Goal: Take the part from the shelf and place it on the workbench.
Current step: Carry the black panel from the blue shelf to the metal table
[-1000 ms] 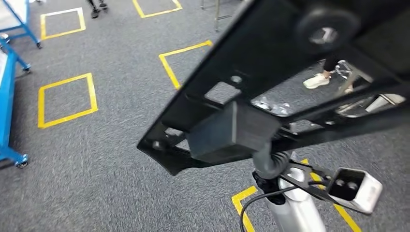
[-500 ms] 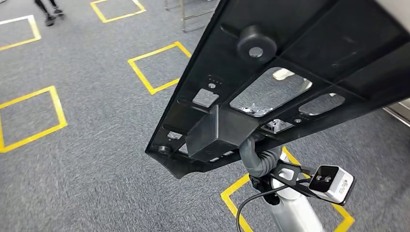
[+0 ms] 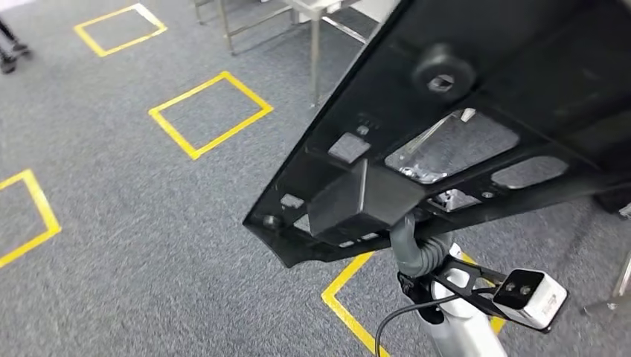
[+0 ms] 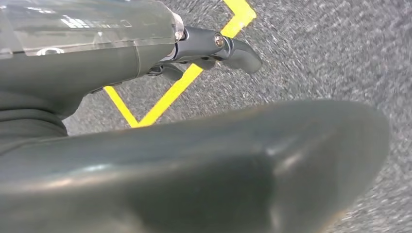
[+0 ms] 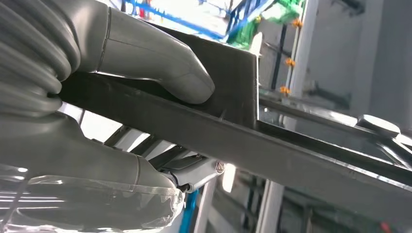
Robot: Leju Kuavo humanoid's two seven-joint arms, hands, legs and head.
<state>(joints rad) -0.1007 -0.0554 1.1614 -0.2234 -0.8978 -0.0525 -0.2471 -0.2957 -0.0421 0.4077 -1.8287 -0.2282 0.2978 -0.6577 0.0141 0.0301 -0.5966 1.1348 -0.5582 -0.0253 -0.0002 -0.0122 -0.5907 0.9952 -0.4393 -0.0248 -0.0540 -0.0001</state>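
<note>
Firmly above right robot hand (image 5: 121, 73): part (image 3: 476, 111)

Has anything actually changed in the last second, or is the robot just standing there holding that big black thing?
The whole head view has shifted: yellow floor squares slid across the picture and metal table legs came into sight at the top, so the robot is turning, not the floor moving. The right hand still grips the black part, held the same way.
</note>
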